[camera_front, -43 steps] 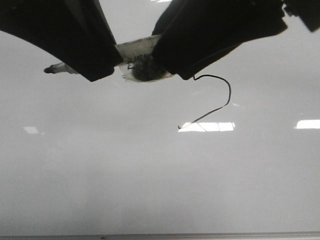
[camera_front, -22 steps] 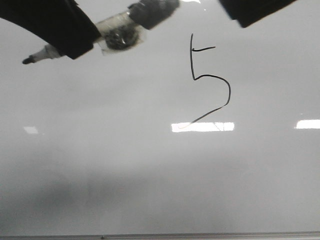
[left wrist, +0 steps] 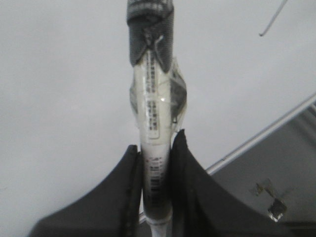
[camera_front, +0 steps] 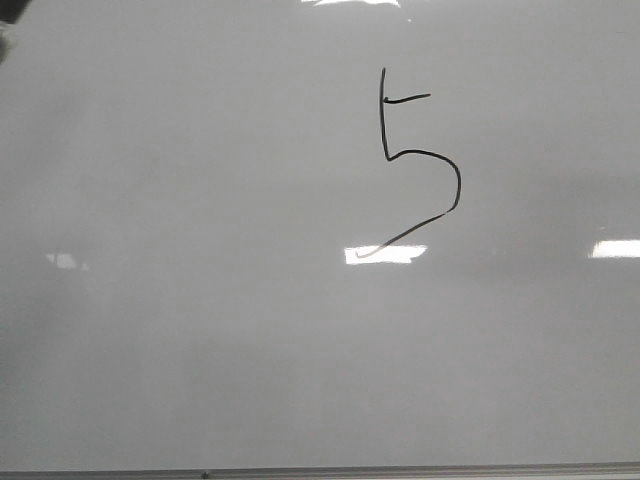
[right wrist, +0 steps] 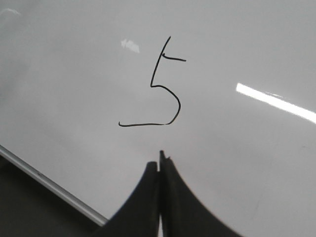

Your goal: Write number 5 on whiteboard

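The number 5 (camera_front: 418, 165) is drawn in thin black line on the whiteboard (camera_front: 200, 300), right of centre in the front view. It also shows in the right wrist view (right wrist: 165, 89), beyond my right gripper (right wrist: 159, 165), which is shut and empty above the board. My left gripper (left wrist: 155, 148) is shut on a white marker (left wrist: 154, 113) with a dark taped cap end, held above the board; part of the digit's tail (left wrist: 272, 19) shows far off. Neither gripper shows in the front view.
The board's thin grey frame edge runs along the front (camera_front: 320, 472). It also shows in the left wrist view (left wrist: 266, 134) and the right wrist view (right wrist: 49, 187), with darker floor beyond. Bright light reflections lie on the board (camera_front: 385, 254).
Both arms and most of the marker have drawn back out of the front view, towards the upper left and upper right. The whole digit is now uncovered.
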`<state>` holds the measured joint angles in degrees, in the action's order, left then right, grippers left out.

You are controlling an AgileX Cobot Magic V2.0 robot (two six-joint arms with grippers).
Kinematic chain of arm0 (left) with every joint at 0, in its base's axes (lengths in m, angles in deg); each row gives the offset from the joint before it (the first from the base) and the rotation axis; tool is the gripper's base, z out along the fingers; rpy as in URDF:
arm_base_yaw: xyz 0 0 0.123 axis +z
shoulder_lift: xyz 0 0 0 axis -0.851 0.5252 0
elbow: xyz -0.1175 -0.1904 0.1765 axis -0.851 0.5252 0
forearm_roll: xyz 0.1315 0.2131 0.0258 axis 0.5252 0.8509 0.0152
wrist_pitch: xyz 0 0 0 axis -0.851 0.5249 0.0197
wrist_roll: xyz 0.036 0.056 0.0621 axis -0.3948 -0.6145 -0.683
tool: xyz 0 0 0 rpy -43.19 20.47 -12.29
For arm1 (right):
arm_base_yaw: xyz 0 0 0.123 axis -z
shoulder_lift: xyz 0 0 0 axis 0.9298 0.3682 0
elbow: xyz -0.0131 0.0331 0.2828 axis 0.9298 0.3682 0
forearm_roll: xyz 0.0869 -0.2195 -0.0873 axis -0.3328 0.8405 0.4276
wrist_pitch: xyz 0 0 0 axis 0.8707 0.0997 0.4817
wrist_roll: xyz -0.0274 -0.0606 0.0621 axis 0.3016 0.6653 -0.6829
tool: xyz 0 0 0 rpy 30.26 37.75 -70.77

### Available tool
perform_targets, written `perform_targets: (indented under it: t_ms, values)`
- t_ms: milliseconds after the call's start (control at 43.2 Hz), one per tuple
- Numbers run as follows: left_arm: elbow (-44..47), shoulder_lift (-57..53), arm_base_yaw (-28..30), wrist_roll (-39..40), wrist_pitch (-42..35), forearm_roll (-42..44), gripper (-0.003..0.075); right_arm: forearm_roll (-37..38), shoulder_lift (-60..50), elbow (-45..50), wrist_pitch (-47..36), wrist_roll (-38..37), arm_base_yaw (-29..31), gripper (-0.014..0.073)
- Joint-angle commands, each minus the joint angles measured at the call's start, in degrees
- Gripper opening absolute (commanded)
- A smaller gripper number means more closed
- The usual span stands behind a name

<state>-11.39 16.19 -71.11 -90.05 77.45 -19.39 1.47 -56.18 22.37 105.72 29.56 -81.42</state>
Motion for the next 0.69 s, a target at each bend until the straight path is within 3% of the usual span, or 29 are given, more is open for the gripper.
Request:
perform_targets:
  t_ms: [0,254,440,671]
  values:
    - [2.3,-5.6,4.5,2.6,-7.5,-1.8,-0.002,-3.0,-2.9,-0.3,-4.3,-0.4,0.4,-0.006]
    - [5.9,-8.5,12.3,2.8,-10.1,-1.8,-0.002,-3.1,-4.1,0.8,-4.6,-0.4,0.4,-0.006]
    - [5.9,-0.7,17.3,3.0,-17.6,-3.2,-0.002,-3.1,-4.1,0.9,-4.6,-0.4,0.4,-0.006]
    - [5.8,11.2,17.8,3.0,-26.9,-4.2,-0.002,-3.5,-4.1,1.7,-5.3,-0.4,0.4,-0.006]
